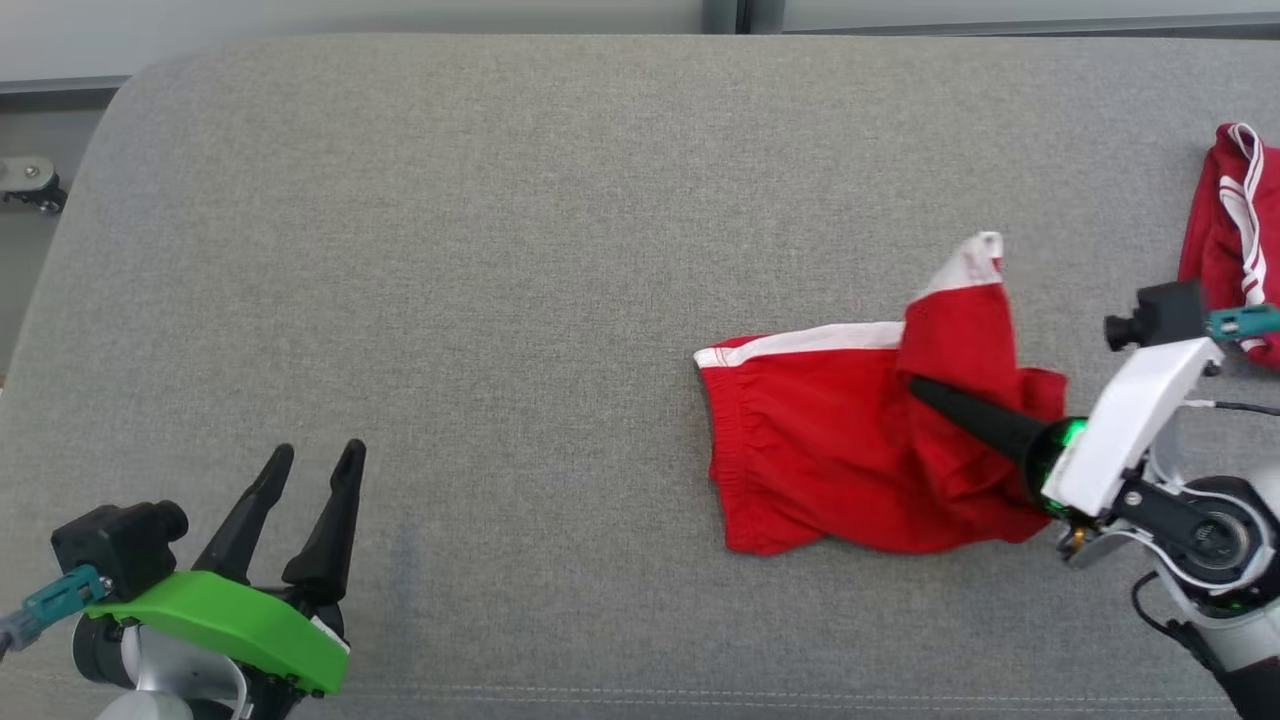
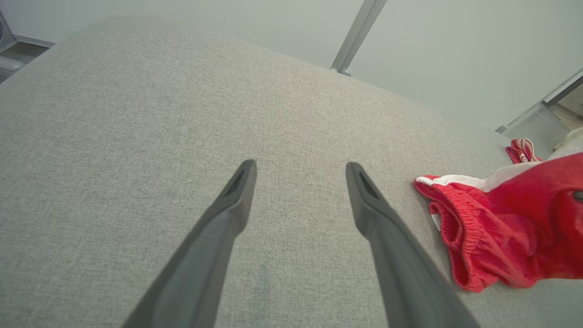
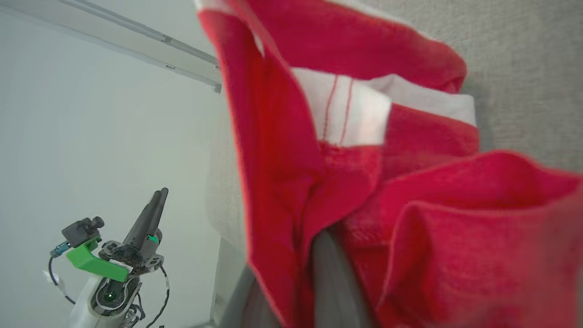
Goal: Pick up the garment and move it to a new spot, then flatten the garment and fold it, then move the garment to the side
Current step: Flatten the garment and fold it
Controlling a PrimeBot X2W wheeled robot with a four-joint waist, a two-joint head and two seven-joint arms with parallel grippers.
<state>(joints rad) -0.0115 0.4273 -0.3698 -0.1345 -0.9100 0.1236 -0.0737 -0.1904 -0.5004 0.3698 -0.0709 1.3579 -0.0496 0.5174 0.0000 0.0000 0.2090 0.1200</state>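
The garment (image 1: 810, 440), red shorts with a white side stripe and an elastic waistband, lies crumpled on the right half of the grey fabric surface (image 1: 480, 250). My right gripper (image 1: 918, 386) is shut on a fold of the garment, which rises in a peak above the tips. In the right wrist view the red cloth (image 3: 410, 191) drapes over the dark fingers (image 3: 332, 282) and hides their tips. My left gripper (image 1: 318, 452) stands open at the lower left, far from the shorts, with nothing between its fingers (image 2: 237, 191). The waistband (image 2: 460, 228) lies to its right.
A second red garment with white stripes (image 1: 1230, 220) lies at the right edge, behind my right wrist, and appears small in the left wrist view (image 2: 521, 150). The surface's rounded left edge (image 1: 70, 240) drops to the floor. My left arm (image 3: 114, 259) is in the right wrist view.
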